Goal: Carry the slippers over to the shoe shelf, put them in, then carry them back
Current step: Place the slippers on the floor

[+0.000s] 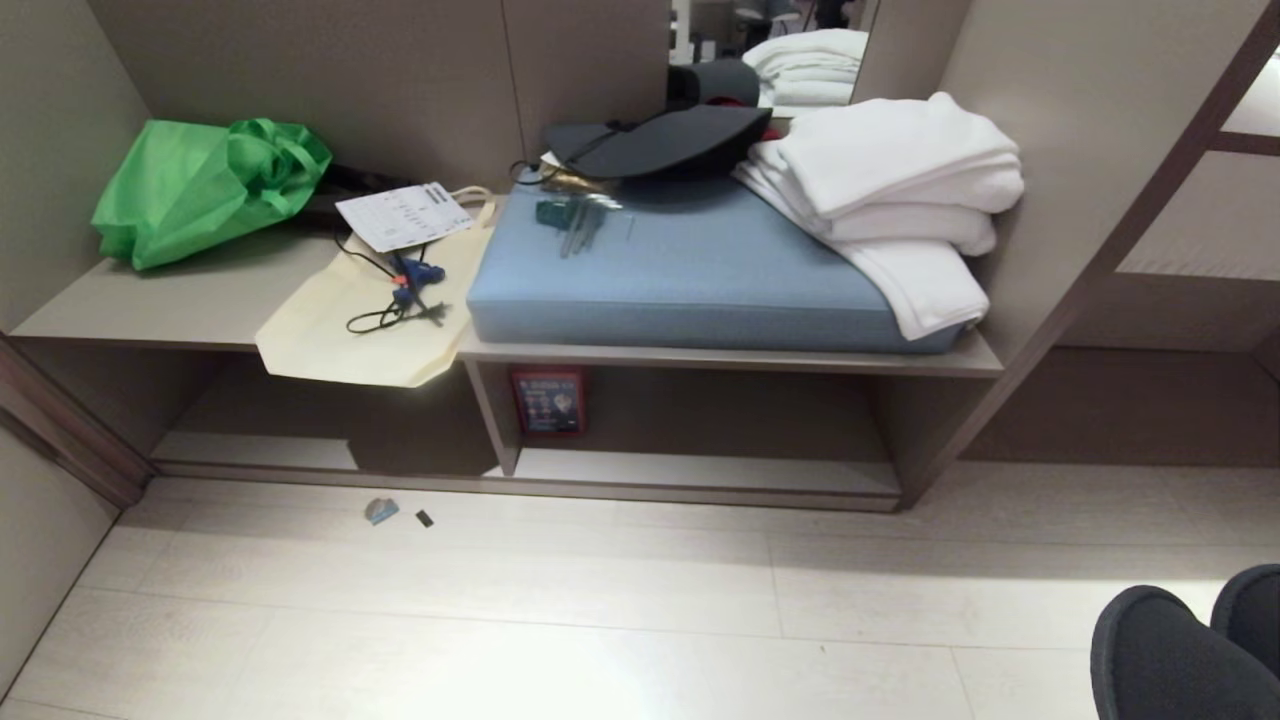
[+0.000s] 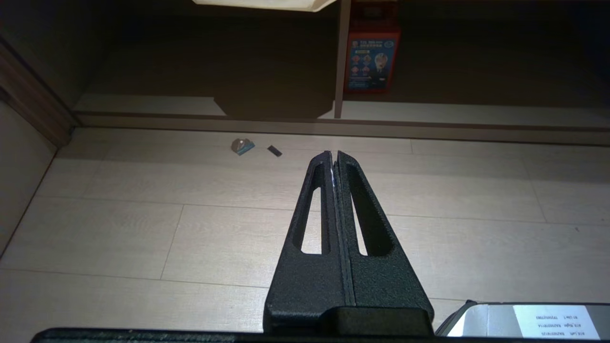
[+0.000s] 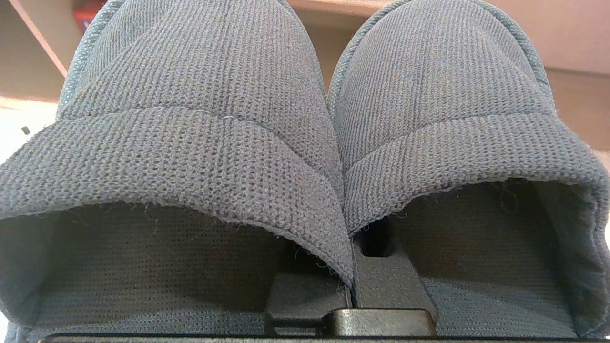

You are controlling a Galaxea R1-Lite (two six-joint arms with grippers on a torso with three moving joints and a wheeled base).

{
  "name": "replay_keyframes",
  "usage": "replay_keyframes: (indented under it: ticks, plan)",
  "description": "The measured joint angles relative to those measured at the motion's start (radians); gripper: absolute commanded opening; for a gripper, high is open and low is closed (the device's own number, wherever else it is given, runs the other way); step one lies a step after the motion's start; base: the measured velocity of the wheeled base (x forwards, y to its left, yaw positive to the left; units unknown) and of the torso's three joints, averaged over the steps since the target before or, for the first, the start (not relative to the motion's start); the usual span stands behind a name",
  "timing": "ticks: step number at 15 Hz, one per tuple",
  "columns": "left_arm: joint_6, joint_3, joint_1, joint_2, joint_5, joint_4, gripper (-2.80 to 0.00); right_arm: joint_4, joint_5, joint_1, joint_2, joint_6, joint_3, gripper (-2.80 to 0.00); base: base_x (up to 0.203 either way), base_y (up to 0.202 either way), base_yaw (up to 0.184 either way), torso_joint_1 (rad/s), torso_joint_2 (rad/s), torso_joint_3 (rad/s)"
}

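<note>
Grey-black fabric is showing at the near right corner of the head view, where we are seeing the toes of the slippers (image 1: 1190, 655) above the pale floor (image 1: 600, 620). Beyond it we are looking at the shoe shelf (image 1: 700, 470), a low taupe cubby under a bench; a red box (image 1: 547, 402) is standing inside it, just right of the upright divider. On the bench top a blue cushion (image 1: 690, 270) is carrying folded white towels (image 1: 900, 200) at its right and a dark hat (image 1: 660, 140) at its far edge. Left of the cushion a cream tote bag (image 1: 370, 320) is lying with a sheet of paper (image 1: 403, 215) and a cable, and a green bag (image 1: 200, 185) is sitting further left. Two small scraps (image 1: 395, 513) are lying on the floor before the shelf.

In the left wrist view we are finding the left gripper (image 2: 333, 155) hanging over the floor, fingers pressed together and holding nothing, pointing toward the shelf.

In the right wrist view we are finding the right gripper (image 3: 351, 281) clamped on the touching inner edges of the two slippers, which are sitting side by side and filling the picture, toes pointing away toward the shelf.
</note>
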Motion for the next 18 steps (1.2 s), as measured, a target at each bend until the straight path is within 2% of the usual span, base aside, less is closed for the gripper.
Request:
replay_keyframes:
  ticks: [12,18]
  plan:
    - [0.0,0.0,0.0,0.0,0.0,0.0,-2.8,0.0,0.001,0.0,0.0,0.003,0.0,-2.8,0.0,0.0,0.0,0.002,0.0,0.203]
    - [0.006,0.0,0.0,0.0,-0.002,0.0,-2.8,0.0,0.0,0.0,0.0,0.003,0.0,-2.8,0.0,0.0,0.0,0.003,0.0,0.058]
